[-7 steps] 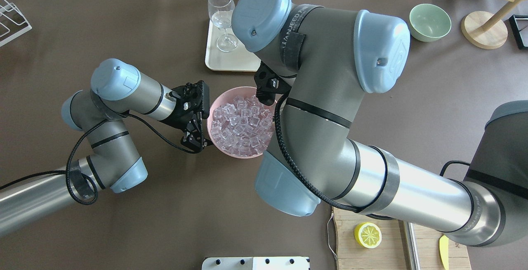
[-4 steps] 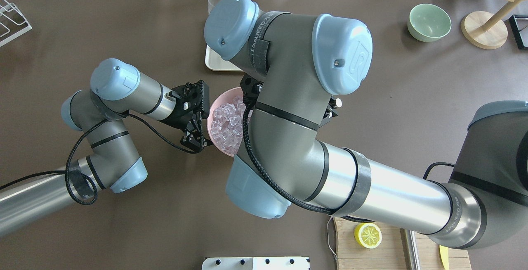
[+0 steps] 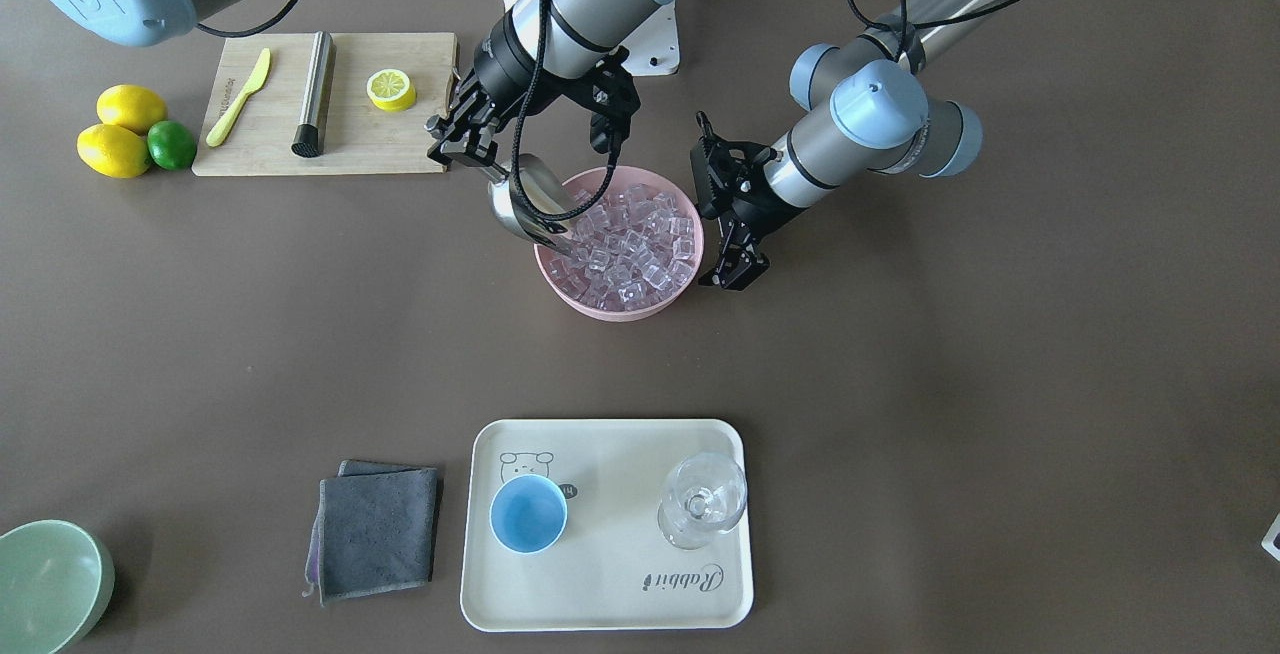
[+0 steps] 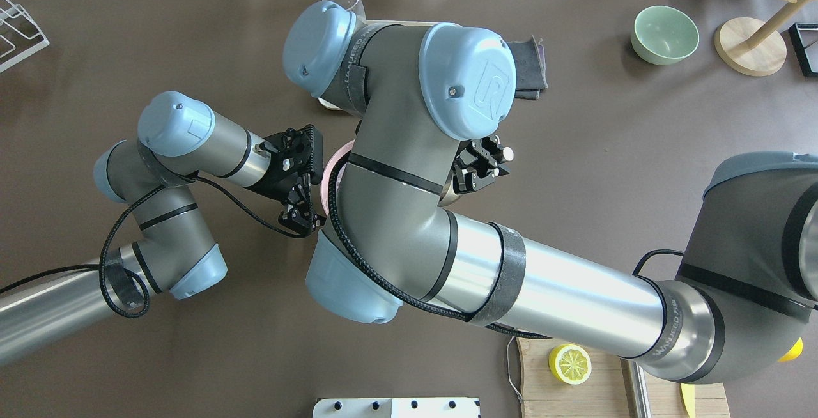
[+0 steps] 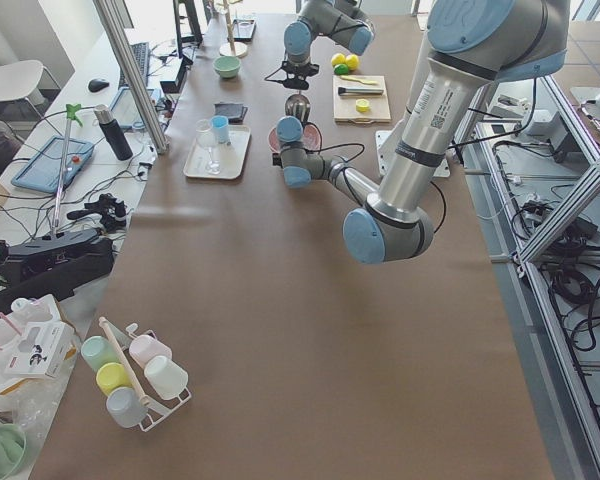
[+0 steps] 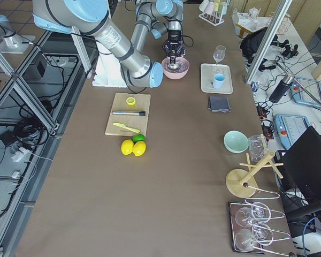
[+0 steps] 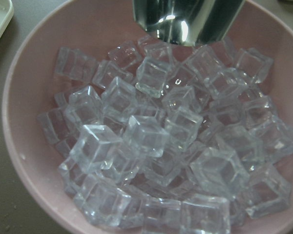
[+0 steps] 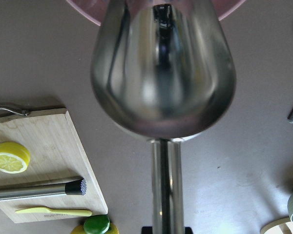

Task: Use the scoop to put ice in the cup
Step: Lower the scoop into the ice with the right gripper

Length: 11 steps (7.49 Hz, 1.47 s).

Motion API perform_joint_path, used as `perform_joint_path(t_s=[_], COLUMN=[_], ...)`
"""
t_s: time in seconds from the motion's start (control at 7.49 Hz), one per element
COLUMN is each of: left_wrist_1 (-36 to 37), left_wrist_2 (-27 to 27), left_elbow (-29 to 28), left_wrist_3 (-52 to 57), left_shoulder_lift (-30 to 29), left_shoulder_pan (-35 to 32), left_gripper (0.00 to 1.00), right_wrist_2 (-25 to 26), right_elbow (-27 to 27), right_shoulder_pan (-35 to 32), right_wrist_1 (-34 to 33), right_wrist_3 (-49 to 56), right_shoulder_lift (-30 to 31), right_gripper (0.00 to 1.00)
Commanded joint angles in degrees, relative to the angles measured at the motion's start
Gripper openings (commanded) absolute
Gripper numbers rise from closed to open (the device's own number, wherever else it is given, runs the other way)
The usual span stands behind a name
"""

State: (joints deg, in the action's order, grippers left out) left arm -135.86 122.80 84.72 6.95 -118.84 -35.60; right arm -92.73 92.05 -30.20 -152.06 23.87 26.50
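Right tool (image 3: pixel 472 156) grips the scoop (image 3: pixel 525 199), poised at 10 o'clock on the pink bowl (image 3: pixel 610 312); ice (image 3: pixel 635 234) not yet lifted, cup (image 3: pixel 528 514) at 6 o'clock empty; left tool (image 3: pixel 737 272) unclenched.

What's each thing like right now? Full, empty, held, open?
pink bowl, full of ice
scoop, tipped at pink bowl's edge, looks empty
right hand, shut on scoop handle
left hand, open beside pink bowl
cup, upright, empty, on tray
wine glass, upright, empty, on tray
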Motion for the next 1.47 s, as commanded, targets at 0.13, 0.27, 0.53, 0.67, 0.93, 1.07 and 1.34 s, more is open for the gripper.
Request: perform_joint_path(t_s=[0.13,0.27,0.53,0.67,0.93,1.07,1.34], left_wrist_1=[0.0,0.0,0.0,0.0,0.0,0.0,0.1], left_wrist_2=[0.0,0.0,0.0,0.0,0.0,0.0,0.0], left_elbow=[-0.1,-0.1,-0.1,-0.1,-0.1,-0.1,-0.2], left_wrist_3=[0.0,0.0,0.0,0.0,0.0,0.0,0.0], left_shoulder_lift=[0.0,0.0,0.0,0.0,0.0,0.0,0.1], left_shoulder_pan=[0.0,0.1,0.1,0.1,0.1,0.1,0.1], left_gripper=[0.99,0.99,0.99,0.99,0.99,0.99,0.99], right_wrist_2=[1.1,1.3,2.0,2.0,1.9,1.9,1.7], right_elbow=[-2.7,-2.9,-3.0,-3.0,-2.2,-1.8,0.3], right_shoulder_pan=[1.7,2.2,2.3,2.4,2.4,2.4,2.4], right_wrist_1=[2.1,2.7,4.5,6.1,7.7,9.3,13.2], right_wrist_3=[-0.9,-0.9,-0.9,-1.9,-2.2,-2.2,-2.4], right_shoulder_lift=[-0.2,-0.1,0.6,1.4,2.2,3.0,6.4], right_gripper=[0.00,0.00,0.00,0.00,0.00,0.00,0.00])
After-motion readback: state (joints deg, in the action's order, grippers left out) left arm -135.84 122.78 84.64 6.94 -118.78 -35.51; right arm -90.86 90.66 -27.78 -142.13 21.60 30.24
